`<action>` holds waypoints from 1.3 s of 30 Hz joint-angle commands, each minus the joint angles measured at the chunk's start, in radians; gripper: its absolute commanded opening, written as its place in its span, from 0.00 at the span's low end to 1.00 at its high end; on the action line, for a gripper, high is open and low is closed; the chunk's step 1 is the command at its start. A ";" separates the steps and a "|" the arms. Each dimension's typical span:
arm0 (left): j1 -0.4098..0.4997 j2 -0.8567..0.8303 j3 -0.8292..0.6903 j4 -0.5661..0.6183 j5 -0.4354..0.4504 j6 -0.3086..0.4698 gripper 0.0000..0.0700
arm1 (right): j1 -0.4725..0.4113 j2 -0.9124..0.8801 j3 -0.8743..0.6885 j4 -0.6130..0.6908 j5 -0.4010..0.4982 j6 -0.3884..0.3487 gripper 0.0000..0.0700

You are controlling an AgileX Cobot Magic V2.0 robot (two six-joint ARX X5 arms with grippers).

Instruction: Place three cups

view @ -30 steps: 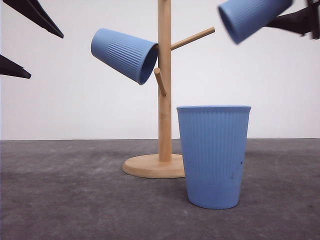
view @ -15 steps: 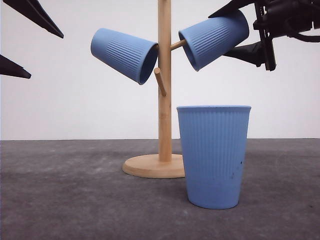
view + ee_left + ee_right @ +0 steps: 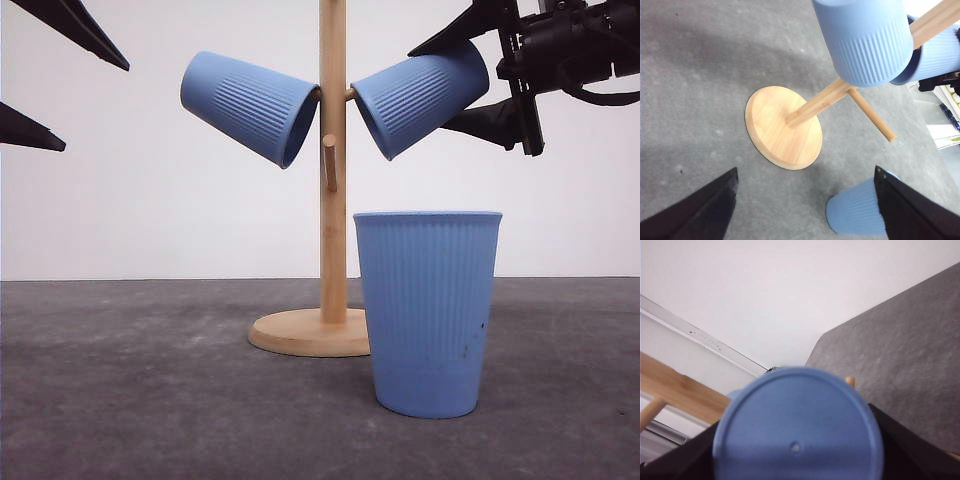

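Note:
Three light-blue ribbed cups are in view. One cup (image 3: 250,105) hangs tilted on the left peg of the wooden stand (image 3: 332,220). A second cup (image 3: 420,97) sits mouth-first over the right peg, with my right gripper (image 3: 428,90) shut on it. Its round base (image 3: 797,435) shows between the dark fingers (image 3: 920,455) in the right wrist view. The third cup (image 3: 428,312) stands upright on the table in front of the stand's base. My left gripper (image 3: 97,108) is open and holds nothing, off to the left of the stand. In the left wrist view the left gripper (image 3: 805,172) hovers to the side of the stand's base (image 3: 782,127).
A short front peg (image 3: 330,162) sticks out of the stand below the two hung cups. The dark grey table (image 3: 150,400) stretches left and right of the stand. A white wall stands behind.
My right gripper brought its cup down and left, from beside the stand onto the right peg. The stand turned a little. The left arm stayed put.

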 commanded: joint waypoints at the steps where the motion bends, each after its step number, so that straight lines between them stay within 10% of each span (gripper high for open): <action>1: -0.002 0.005 0.008 0.014 -0.003 -0.004 0.72 | 0.003 0.016 0.010 0.010 -0.003 -0.021 0.65; 4: -0.002 0.006 0.008 0.014 -0.003 -0.005 0.72 | 0.009 0.016 0.010 0.010 -0.004 -0.021 0.79; 22: -0.002 0.006 0.008 0.014 -0.003 -0.027 0.72 | -0.019 -0.057 -0.010 -0.015 -0.122 -0.023 0.79; 39: -0.002 0.005 0.008 0.014 -0.003 -0.027 0.72 | -0.021 -0.350 -0.374 -0.118 -0.120 -0.069 0.79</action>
